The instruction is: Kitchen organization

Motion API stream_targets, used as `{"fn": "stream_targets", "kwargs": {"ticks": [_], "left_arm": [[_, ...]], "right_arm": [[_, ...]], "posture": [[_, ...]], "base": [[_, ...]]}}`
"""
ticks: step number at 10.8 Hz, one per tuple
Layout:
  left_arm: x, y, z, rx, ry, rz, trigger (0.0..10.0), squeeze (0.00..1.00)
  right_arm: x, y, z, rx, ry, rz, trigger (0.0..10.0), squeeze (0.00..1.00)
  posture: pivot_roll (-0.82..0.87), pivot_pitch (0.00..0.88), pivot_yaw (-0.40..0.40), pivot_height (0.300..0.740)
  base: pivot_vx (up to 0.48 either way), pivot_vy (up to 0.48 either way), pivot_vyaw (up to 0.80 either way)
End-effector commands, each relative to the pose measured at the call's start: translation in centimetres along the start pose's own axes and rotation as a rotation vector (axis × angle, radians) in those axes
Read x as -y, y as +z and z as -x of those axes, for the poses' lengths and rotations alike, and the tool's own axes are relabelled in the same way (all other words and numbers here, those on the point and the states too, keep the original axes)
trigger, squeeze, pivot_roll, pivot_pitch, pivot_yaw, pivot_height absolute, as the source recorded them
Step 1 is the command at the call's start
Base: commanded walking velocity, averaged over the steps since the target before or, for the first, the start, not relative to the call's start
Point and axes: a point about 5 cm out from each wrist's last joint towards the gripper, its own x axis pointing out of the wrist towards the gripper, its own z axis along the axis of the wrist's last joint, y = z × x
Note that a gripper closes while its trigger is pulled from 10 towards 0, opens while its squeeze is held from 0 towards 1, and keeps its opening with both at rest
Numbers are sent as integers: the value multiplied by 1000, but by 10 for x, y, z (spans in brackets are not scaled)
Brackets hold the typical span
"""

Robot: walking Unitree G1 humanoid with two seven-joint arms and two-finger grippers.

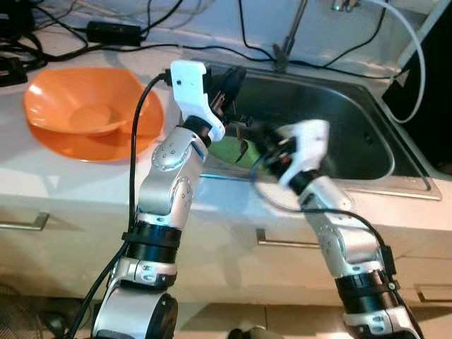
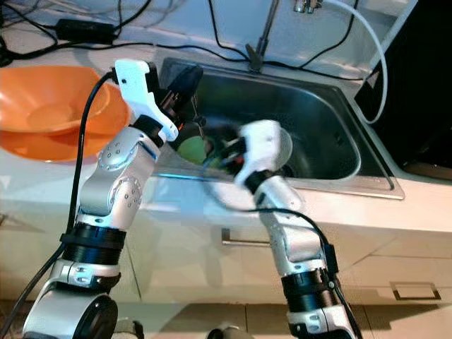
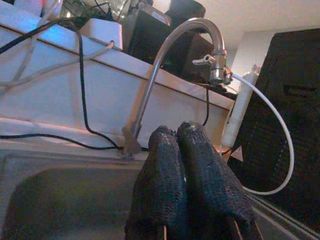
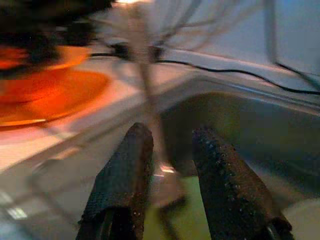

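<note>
Over the steel sink (image 1: 367,134), the left gripper (image 1: 229,85) has its fingers pressed together holding a thin metal utensil, and the right gripper (image 4: 172,165), at its 5 o'clock, is spread apart around that utensil (image 4: 150,110) above a green thing (image 1: 229,150) in the sink.

We see a sink (image 1: 353,120) of brushed stainless steel — dull grey in the basin, brighter along its rim. The faucet (image 3: 165,75) is polished metal, smooth and shiny. The orange bowl (image 1: 85,109) looks like glossy plastic. The countertop (image 1: 70,176) is white, smooth and lightly reflective. The left gripper (image 3: 187,175) has fingers clad in a rough black knit-like texture, pressed together; the right gripper (image 4: 172,185) has pebbled matt black fingers, parted. Both arms wear satin silver metal — with white plastic housings.
</note>
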Motion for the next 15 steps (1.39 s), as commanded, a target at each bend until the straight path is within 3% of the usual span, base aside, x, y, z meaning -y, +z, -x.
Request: {"fn": "stream_targets", "kwargs": {"ticks": [1, 6, 9, 10, 12, 13, 15], "left_arm": [[9, 1, -4, -4, -28, -6, 10000, 0], [8, 0, -5, -13, -32, -7, 10000, 0], [13, -1, -5, -33, -71, -2, 10000, 0], [14, -1, -5, -34, -75, -1, 10000, 0], [15, -1, -6, -39, -82, 2, 10000, 0], [15, -1, -6, -41, -84, 4, 10000, 0], [17, -2, -6, -46, -95, 10, 10000, 0]], "right_arm": [[-1, 0, 5, -11, 31, -1, 10000, 0], [-7, 2, 4, -15, 83, -13, 10000, 0], [0, 2, -4, -2, -28, 16, 10000, 0], [0, 0, -4, -7, -32, 6, 10000, 1000], [0, -3, -5, -12, -52, 8, 10000, 1000], [0, -4, -6, -15, -51, 10, 10000, 0], [-1, -9, -8, -26, -54, 9, 10000, 0]], "posture": [[-33, 46, -162, 719], [-35, 54, -161, 719], [-26, 62, -161, 719], [-25, 62, -160, 719], [-23, 60, -159, 719], [-23, 60, -159, 719], [-22, 62, -159, 719]], "base": [[0, 0, 0], [0, 0, 0], [0, 0, 0], [0, 0, 0], [0, 0, 0], [0, 0, 0], [0, 0, 0]]}}
